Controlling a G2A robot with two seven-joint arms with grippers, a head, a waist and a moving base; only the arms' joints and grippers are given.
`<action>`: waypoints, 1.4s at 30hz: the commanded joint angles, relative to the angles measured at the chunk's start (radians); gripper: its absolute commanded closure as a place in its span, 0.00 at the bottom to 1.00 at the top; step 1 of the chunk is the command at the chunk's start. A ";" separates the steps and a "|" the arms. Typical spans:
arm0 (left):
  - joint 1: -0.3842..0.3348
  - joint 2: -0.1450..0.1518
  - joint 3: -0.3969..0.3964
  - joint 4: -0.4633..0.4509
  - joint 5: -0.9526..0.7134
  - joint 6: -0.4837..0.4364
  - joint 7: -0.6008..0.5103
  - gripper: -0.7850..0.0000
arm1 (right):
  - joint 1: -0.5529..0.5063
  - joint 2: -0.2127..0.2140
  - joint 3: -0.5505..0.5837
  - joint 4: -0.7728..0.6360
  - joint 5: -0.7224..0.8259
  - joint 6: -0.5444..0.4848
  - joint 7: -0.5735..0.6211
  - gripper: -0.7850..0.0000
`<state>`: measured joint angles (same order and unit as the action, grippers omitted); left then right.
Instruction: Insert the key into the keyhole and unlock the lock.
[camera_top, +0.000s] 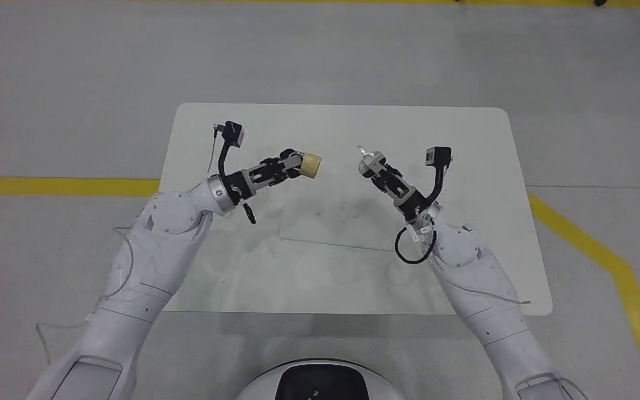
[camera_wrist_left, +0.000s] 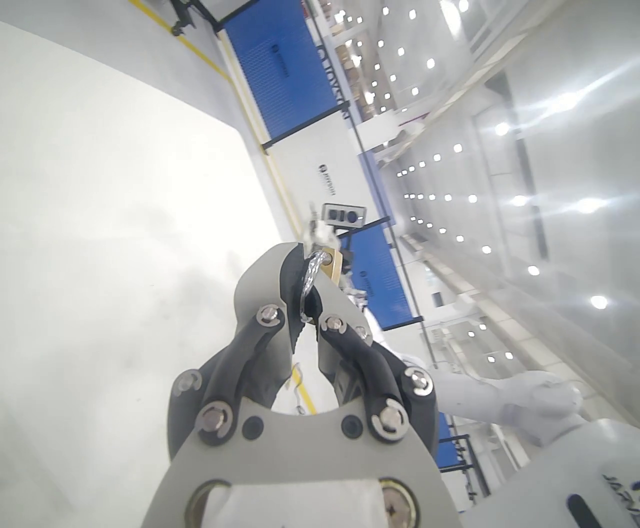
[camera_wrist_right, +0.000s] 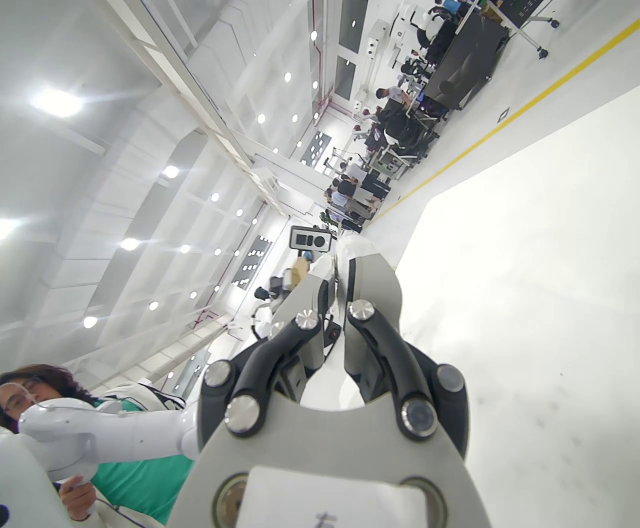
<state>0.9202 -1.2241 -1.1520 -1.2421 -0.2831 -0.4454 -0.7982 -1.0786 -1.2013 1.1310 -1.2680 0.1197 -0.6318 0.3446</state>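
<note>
Now left gripper (camera_wrist_left: 311, 280) pinching lock (camera_wrist_left: 332, 264), right gripper (camera_wrist_right: 345, 266) pinching key (camera_top: 366, 154), apart mid-frame; key possibly slipping sideways, jamming at entry.

dark lettering runs sideways along the blue wall panels (camera_wrist_left: 285, 70), with small logos on the white panels (camera_wrist_left: 327, 182) (none clear enough to read surely). a white label (camera_wrist_right: 330, 505) on the right gripper (camera_wrist_right: 342, 272) carries a cut-off mark.
</note>
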 joint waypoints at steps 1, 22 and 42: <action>0.003 0.000 -0.005 0.007 -0.060 -0.007 -0.036 1.00 | 0.002 -0.006 -0.016 -0.003 -0.016 0.006 -0.025 1.00; -0.036 -0.011 0.061 0.037 -0.019 0.001 -0.094 1.00 | 0.077 -0.052 -0.108 0.037 0.149 -0.076 0.119 1.00; -0.072 -0.030 0.042 0.182 -0.371 0.238 -0.189 1.00 | 0.017 -0.017 0.059 -0.065 0.064 -0.148 0.165 1.00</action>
<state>0.8548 -1.2509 -1.1118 -1.0807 -0.6082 -0.2402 -0.9720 -1.0491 -1.2220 1.1697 -1.3134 0.2176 -0.7864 0.5273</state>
